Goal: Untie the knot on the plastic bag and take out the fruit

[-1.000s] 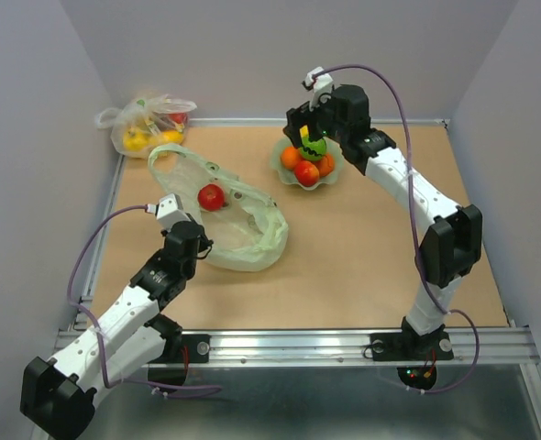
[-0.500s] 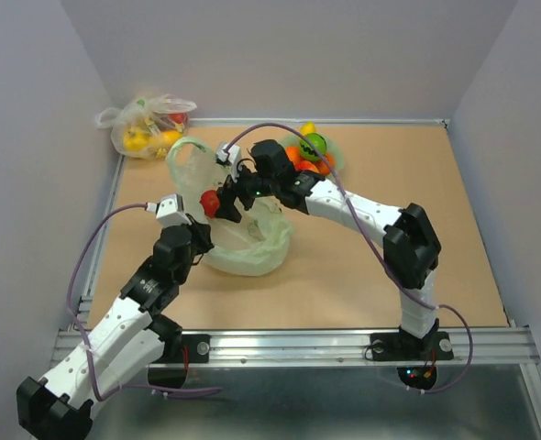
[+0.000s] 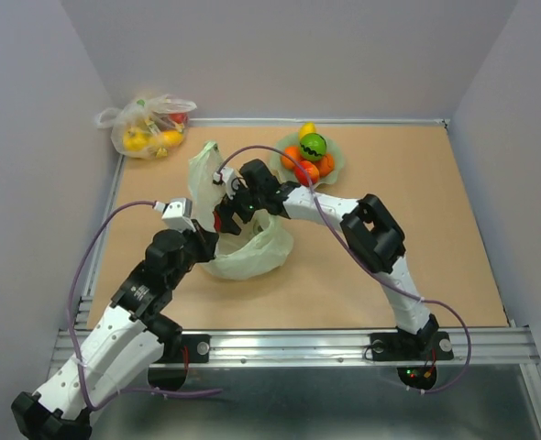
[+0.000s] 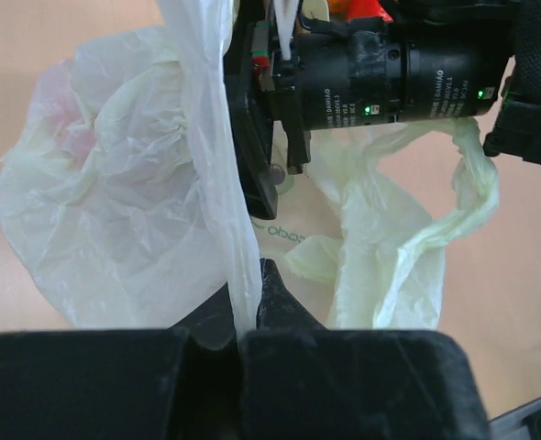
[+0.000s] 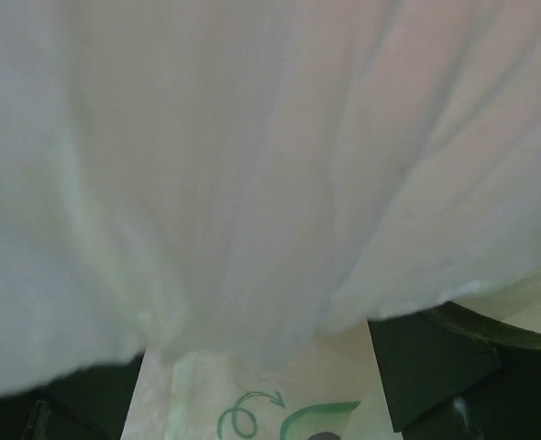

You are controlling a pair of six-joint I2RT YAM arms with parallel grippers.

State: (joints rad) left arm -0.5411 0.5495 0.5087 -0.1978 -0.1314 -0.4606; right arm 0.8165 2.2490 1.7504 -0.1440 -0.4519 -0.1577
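Plastic bag, crinkly pale film, left end effector clamped on it, right end effector apart

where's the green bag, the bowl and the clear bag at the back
green bag (image 3: 252, 255), top view, on its crumpled lower body
bowl (image 3: 337, 165), top view, on its right rim
clear bag (image 3: 147, 128), top view, on its middle

Plain pale grey walls, tan tabletop, aluminium rail along near edge, even light
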